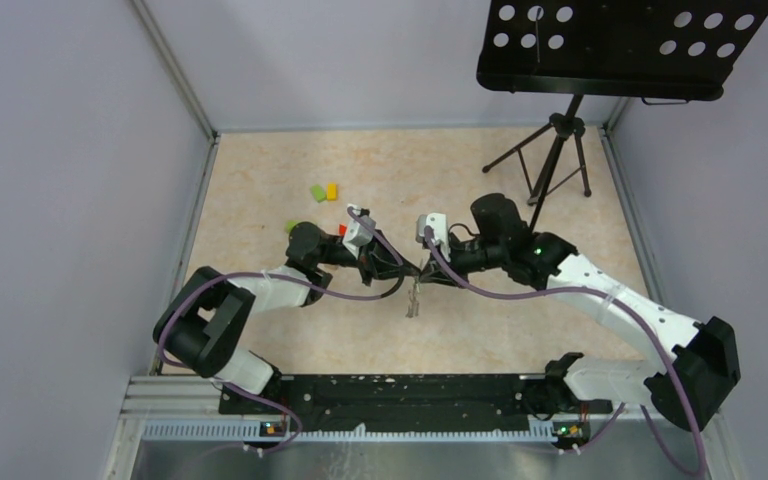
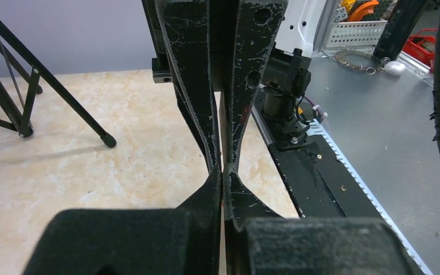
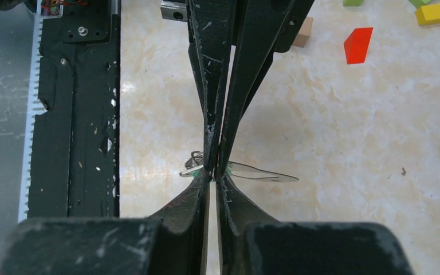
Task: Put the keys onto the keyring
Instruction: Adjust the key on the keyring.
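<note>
My two grippers meet tip to tip above the middle of the table. The left gripper is shut, and nothing shows between its fingers. The right gripper is closed on a silver key, with bits of green tag showing on both sides of its fingertips. A small bunch of keys hangs down below the meeting point. A small curl of thin wire shows just left of the right fingertips. I cannot make out the keyring itself.
Green, yellow and red blocks lie behind the left gripper. A tan block lies there too. A music stand's tripod is at the back right, under its black tray. The black base rail runs along the near edge.
</note>
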